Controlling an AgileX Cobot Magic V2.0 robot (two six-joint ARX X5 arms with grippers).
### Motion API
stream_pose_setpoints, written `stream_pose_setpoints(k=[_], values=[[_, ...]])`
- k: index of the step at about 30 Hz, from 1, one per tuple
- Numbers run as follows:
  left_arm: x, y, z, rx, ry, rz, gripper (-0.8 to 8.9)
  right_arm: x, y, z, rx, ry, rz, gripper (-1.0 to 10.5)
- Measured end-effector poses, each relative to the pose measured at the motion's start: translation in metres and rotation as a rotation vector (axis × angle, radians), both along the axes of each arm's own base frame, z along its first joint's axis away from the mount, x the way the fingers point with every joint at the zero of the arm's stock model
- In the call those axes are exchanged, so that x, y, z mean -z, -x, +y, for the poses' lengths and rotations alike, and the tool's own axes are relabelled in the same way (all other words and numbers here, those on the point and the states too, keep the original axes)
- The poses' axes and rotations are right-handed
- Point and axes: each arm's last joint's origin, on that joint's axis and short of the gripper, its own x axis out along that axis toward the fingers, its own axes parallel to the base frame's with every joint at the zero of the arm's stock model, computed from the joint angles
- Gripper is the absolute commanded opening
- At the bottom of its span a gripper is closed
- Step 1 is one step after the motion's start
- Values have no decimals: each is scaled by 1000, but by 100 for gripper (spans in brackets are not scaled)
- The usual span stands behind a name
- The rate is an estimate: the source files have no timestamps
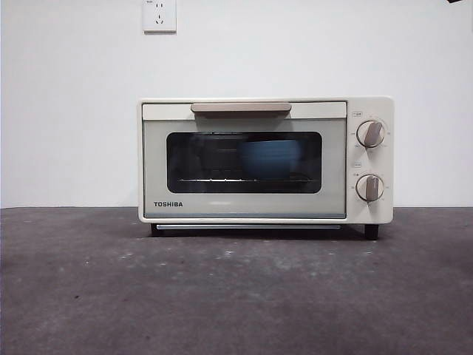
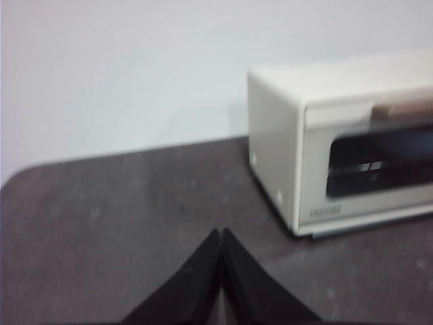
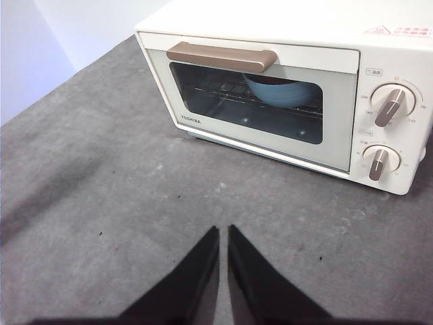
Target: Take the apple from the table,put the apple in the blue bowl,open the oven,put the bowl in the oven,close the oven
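Oven (image 1: 266,160) door sits flush and shut, folks, and through the dark glass the blue bowl (image 1: 270,159) is parked on the wire rack (image 1: 222,179), toward the knob side. The apple cannot be seen from any view; it may be down inside the bowl, but the glass and the rim hide that. By the look of it, every step of the task is done.

Left gripper (image 2: 221,233) hangs over bare tabletop (image 2: 122,203), off the oven's plain end, its fingers pressed together with nothing between them. Right gripper (image 3: 223,231) hovers out in front of the door, well apart from it, fingers drawn narrow with only a sliver of gap, also carrying nothing.

If that door needed another touch, the beige bar handle (image 3: 222,57) is the place to take hold: stiff, wide, standing proud of the door, easy to hook. The oven looks heavy enough to stay put under a gentle pull, though a hard tug might slide it on the rough grey surface. The bowl looks rigid and matte, so its rim should offer decent grip. Two knobs (image 1: 370,134) are best left alone.
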Motion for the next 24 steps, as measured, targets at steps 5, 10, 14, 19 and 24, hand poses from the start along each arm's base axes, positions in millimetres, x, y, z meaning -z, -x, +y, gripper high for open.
stream_pose_setpoints(k=[5,10,14,19,24], values=[[41,2,1,-9,5,72,7,0,0,0,0,0,0,3],[61,5,1,-9,7,74,7,0,0,0,0,0,0,3],[66,9,1,-11,21,76,8,0,0,0,0,0,0,3],[69,12,1,-12,31,105,8,0,0,0,0,0,0,3],[69,12,1,-13,41,107,7,0,0,0,0,0,-1,3]])
